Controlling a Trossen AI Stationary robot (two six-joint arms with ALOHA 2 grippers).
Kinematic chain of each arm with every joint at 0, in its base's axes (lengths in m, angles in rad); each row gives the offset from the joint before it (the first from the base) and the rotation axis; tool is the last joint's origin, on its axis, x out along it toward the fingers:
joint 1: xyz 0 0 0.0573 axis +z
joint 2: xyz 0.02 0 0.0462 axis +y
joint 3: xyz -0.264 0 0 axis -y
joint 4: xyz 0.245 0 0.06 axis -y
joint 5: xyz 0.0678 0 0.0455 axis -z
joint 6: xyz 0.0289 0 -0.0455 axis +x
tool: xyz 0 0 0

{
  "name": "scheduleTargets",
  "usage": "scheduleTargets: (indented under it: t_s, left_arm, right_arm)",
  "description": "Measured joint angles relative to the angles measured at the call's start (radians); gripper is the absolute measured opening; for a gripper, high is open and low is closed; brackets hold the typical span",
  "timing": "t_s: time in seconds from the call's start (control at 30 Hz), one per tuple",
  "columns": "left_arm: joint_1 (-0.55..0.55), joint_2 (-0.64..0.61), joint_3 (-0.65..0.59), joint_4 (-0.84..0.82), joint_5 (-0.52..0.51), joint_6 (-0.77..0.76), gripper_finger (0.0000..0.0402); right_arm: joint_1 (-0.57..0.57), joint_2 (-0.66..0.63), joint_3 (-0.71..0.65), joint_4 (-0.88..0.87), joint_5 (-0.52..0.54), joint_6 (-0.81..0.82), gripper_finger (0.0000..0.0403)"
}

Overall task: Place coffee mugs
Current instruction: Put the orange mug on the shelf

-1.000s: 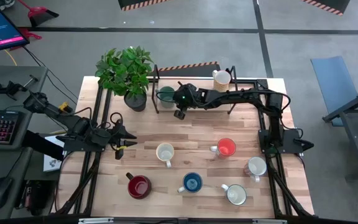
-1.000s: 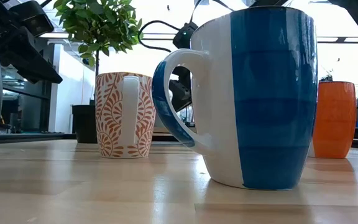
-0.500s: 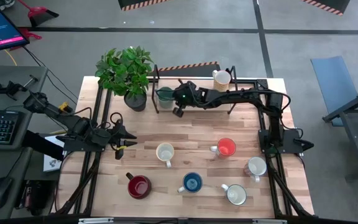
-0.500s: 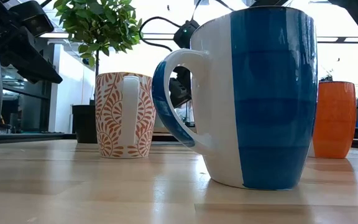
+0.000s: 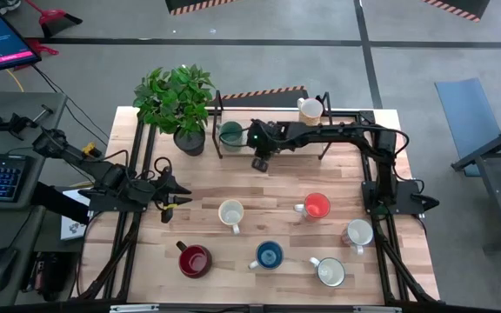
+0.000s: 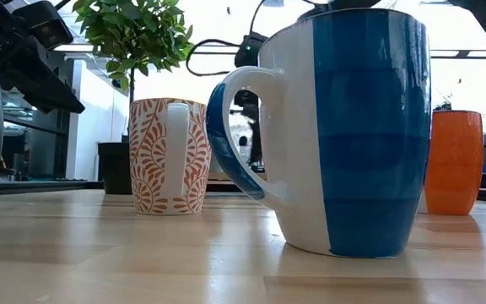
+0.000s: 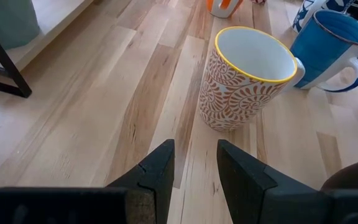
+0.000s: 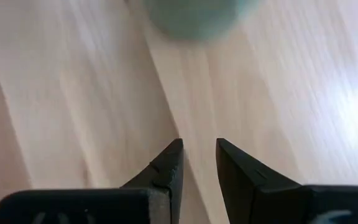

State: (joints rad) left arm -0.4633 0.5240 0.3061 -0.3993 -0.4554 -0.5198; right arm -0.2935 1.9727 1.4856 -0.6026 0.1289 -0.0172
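I have the right pincer (image 5: 260, 162) out over the back of the counter (image 5: 259, 187), fingers nearly together and empty, just beside the teal-green mug (image 5: 231, 133) on the rack (image 5: 272, 113), where a cream mug (image 5: 310, 109) also sits. The left pincer (image 5: 179, 200) waits at the counter's left edge, slightly parted and empty, facing the patterned mug (image 7: 247, 78). 6 mugs stand on the counter's front half. My worry: swinging back, the arm could clip the rack.

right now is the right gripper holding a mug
No, the right gripper is empty, its narrowly parted fingers over bare wood, with the teal-green mug apart from it beyond the fingertips.
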Motion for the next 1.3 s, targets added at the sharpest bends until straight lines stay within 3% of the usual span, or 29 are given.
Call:
scheduleTargets:
  t_s: [0.3, 0.47, 0.83, 0.97, 1.13, 1.3]
  left_arm:
    - [0.000, 0.000, 0.000, 0.000, 0.000, -0.002, 0.0110]
    - [0.000, 0.000, 0.000, 0.000, 0.000, -0.002, 0.0110]
    - [0.000, 0.000, 0.000, 0.001, 0.000, -0.002, 0.0110]
    - [0.000, 0.000, 0.000, 0.001, 0.000, -0.001, 0.0110]
    - [0.000, 0.000, 0.000, 0.001, 0.000, -0.001, 0.0110]
    - [0.000, 0.000, 0.000, 0.005, -0.001, -0.002, 0.0110]
  right_arm:
    - [0.104, -0.003, 0.227, -0.697, 0.017, -0.006, 0.0073]
    - [0.166, -0.035, 0.232, -0.919, 0.005, 0.060, 0.0073]
    - [0.345, -0.233, 0.232, -0.957, -0.025, 0.231, 0.0073]
    - [0.440, -0.312, 0.213, -0.947, 0.081, 0.316, 0.0073]
    - [0.556, -0.445, 0.022, -0.924, 0.193, 0.452, 0.0073]
    - [0.623, -0.568, -0.203, -0.839, 0.107, 0.629, 0.0073]
